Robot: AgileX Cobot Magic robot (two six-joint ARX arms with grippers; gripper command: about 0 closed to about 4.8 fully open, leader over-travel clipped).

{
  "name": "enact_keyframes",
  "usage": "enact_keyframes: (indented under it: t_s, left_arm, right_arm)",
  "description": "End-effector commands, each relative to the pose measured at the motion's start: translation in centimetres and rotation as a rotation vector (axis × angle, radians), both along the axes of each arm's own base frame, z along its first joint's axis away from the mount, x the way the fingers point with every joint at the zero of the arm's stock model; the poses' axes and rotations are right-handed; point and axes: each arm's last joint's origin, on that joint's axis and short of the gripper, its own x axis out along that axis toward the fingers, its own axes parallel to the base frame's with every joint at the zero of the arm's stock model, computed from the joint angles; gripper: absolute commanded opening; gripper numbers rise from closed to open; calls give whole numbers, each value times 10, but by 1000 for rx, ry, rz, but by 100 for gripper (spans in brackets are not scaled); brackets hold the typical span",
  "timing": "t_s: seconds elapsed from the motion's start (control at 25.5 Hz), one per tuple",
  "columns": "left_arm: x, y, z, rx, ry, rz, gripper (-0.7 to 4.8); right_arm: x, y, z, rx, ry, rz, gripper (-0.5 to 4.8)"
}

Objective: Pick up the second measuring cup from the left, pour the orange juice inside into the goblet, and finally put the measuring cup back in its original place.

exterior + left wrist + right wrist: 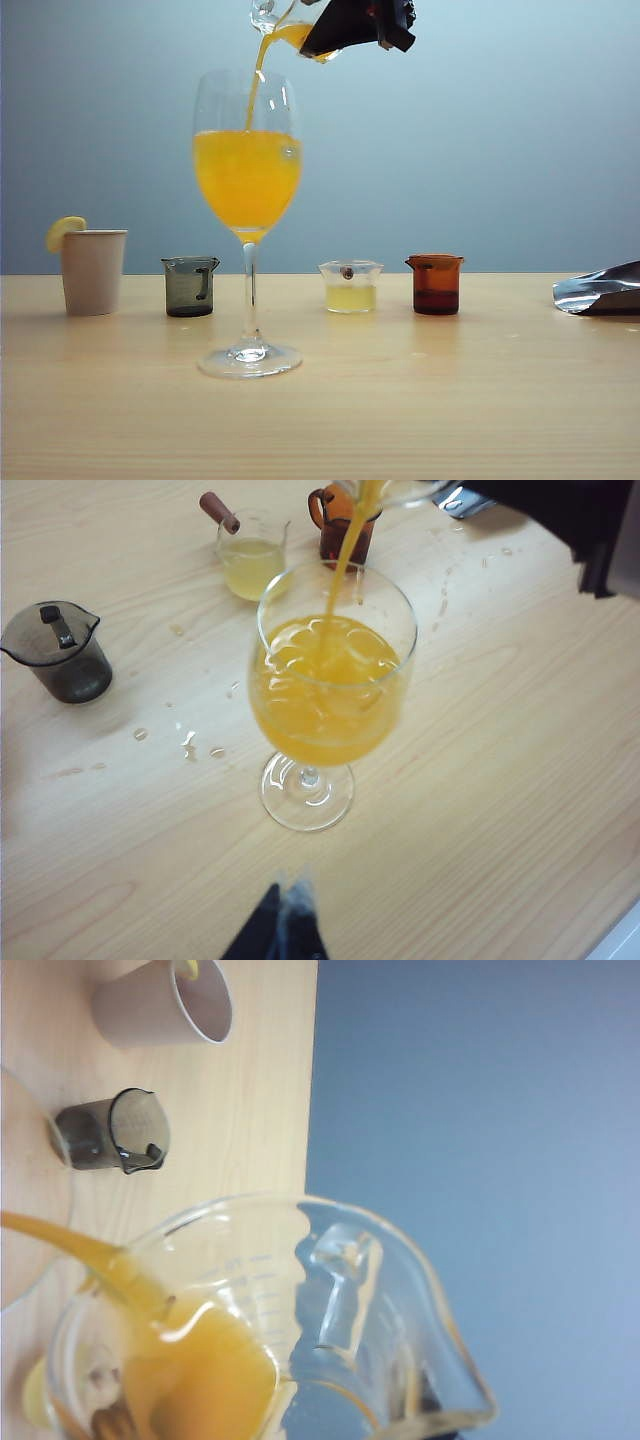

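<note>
In the exterior view the goblet (248, 180) stands on the pale wooden worktop (450, 400), and its bowl is more than half full of orange juice (247, 178). Directly above the goblet, at the top edge, the right pincer (355, 25) grips a clear measuring cup, which is tilted, and a thin orange stream falls from its lip into the bowl. Behind the goblet stand a paper cup (93, 270) with a lemon slice, a smoky grey cup (190, 286), a clear cup (350, 286) with pale yellow liquid and a cup with dark red-brown liquid (435, 284). A crumpled silver thing (600, 290) lies far to the right of the goblet. In the left wrist view the goblet (333, 690) is seen from above with the stream entering it, and small drops lie on the worktop (500, 780) beside its foot. Only a dark tip of the left pincer (280, 930) shows near the goblet's foot, and it is closed. In the right wrist view the tilted measuring cup (330, 1300) fills the foreground, juice (200, 1380) running over its lip.
</note>
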Motion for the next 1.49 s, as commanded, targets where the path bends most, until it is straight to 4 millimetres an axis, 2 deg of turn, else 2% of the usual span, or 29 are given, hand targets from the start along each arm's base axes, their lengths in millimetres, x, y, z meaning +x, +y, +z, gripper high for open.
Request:
enact_keyframes:
  t_s: [0.04,1.49]
  left_arm:
    - [-1,0,1,0,-2,-6,-6]
    - [-2,1,-1,45,-3,-29,-6]
  right_arm:
    - [-1,0,9,23,-54,7,147]
    - [-12,10,11,-282,-337,91,147]
